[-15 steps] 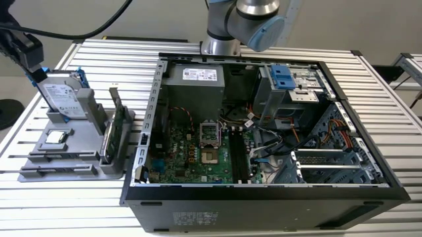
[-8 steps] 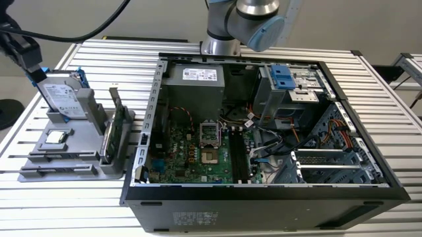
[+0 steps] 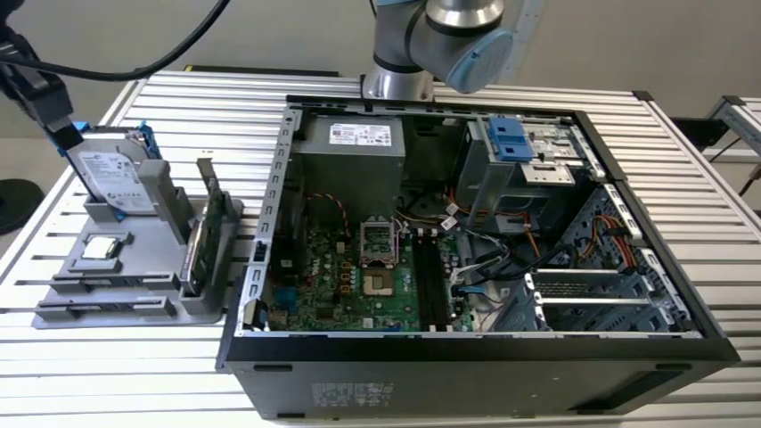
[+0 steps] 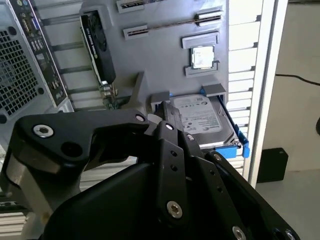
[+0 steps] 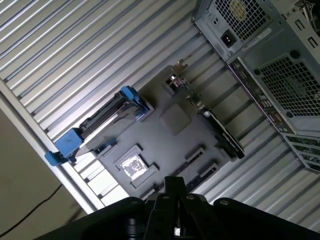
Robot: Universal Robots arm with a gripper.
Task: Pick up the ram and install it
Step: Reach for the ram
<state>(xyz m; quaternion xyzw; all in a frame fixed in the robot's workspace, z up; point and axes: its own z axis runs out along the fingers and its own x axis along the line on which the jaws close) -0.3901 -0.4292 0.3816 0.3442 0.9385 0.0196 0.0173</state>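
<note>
My gripper (image 3: 53, 120) hangs at the exterior view's left, just above the grey parts holder (image 3: 143, 308) beside the open computer case (image 3: 476, 348). Its black fingers meet at the tip in both wrist views (image 4: 165, 125) (image 5: 173, 181), shut with nothing between them. A thin strip spanning two slotted posts of the holder looks like the ram (image 4: 172, 25) seen edge-on; its colour and chips are hidden. The gripper sits nearest the hard drive (image 4: 200, 117), well short of that strip. The motherboard (image 3: 356, 285) lies in the case with its long dark slots (image 3: 430, 285).
The holder also carries a silver hard drive (image 3: 113, 178) in a blue bracket, a processor chip (image 5: 132, 165) and an upright green card (image 3: 212, 227). The case's back panel (image 5: 280, 75) stands close beside the holder. The ribbed table (image 3: 119, 374) ends just beyond the holder.
</note>
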